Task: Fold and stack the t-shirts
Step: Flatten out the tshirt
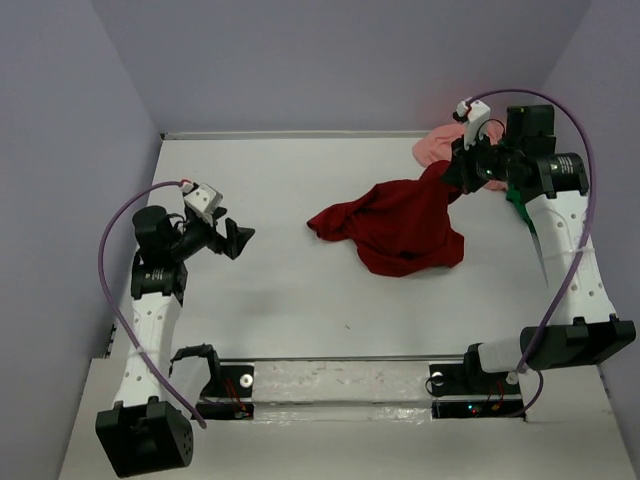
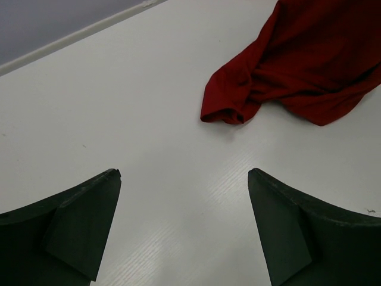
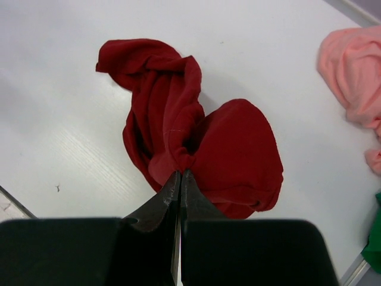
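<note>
At the far right of the table [image 1: 280, 310], the right gripper [image 1: 455, 172] is clamped shut on a bunched fold of the dark red t-shirt [image 1: 400, 228]. 1 end of the shirt is lifted, and the rest is left crumpled on the surface toward the middle. Just behind it, the salmon pink t-shirt [image 1: 437, 146] is heaped at the table's far edge. A strip of the bright green t-shirt [image 1: 518, 208] is glimpsed beside the right arm [image 1: 565, 260]. On the left, the left gripper [image 1: 236, 238] is held with its 2 fingers spread wide, nothing between them, well apart from the red cloth.
</note>
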Motion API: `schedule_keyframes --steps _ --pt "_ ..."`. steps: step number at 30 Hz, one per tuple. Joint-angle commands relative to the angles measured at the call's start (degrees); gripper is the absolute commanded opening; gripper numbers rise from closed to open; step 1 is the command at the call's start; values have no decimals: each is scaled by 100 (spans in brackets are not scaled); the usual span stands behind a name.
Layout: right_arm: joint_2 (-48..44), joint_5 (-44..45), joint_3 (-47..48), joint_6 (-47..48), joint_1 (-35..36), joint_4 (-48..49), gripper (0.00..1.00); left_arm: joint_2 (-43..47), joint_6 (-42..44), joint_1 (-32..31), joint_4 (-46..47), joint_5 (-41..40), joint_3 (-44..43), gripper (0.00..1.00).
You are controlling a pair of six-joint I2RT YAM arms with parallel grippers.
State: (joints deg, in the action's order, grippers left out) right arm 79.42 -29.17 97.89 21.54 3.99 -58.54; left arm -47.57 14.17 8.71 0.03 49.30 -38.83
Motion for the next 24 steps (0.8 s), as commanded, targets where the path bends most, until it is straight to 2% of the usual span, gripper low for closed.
schedule_keyframes --steps 1,7,10,12,18,22,24 --pt "-102 -124 442 52 -12 80 0 -278 173 -264 6 45 -336 99" --pt "-119 -151 -120 -9 -12 299 0 -1102 884 -1256 -292 -578 -651 99" --pt "-76 -98 -252 -27 -12 361 0 -1726 1270 -1801 -460 -1210 -1082 99" --pt "-40 -72 -287 -36 -12 387 0 -2087 1447 -2161 -417 -2009 -1328 99" --pt "74 78 -516 -45 -12 554 0 -2992 1957 -2470 -47 -2670 -1812 99" --pt "196 227 -657 17 -12 607 0 -3669 2440 -3014 -371 -3136 -2181 99" --pt "249 263 -709 8 -12 651 0 -4047 2668 -3314 -416 -3512 -2356 94"
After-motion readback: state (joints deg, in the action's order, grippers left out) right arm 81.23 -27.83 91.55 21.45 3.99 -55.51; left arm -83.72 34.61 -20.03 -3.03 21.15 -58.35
